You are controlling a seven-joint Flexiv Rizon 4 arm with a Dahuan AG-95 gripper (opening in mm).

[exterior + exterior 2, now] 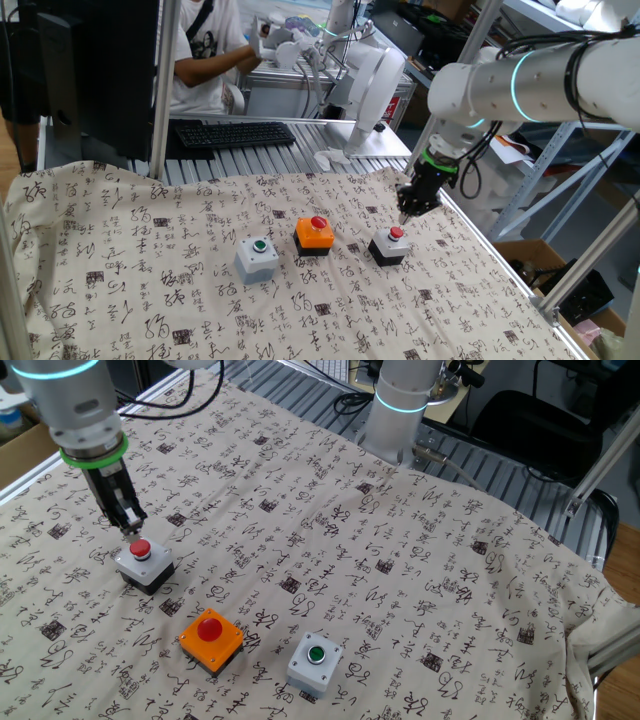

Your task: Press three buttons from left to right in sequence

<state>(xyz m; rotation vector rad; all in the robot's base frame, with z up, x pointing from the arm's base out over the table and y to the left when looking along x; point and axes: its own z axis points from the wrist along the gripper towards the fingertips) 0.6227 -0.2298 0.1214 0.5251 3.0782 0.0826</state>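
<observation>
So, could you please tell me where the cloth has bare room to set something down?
Free: the tablecloth left of the grey box, and the strip in front of all three boxes. Crowded: around the black box, where the gripper hovers above it.

Three small switch boxes sit upright in a loose row on the cloth-covered tabletop, each apart from its neighbours. The grey plastic box with a round green cap lies at one end. The orange box with a round red cap is in the middle. The black-based box with a grey top and a round red cap lies at the other end.
</observation>
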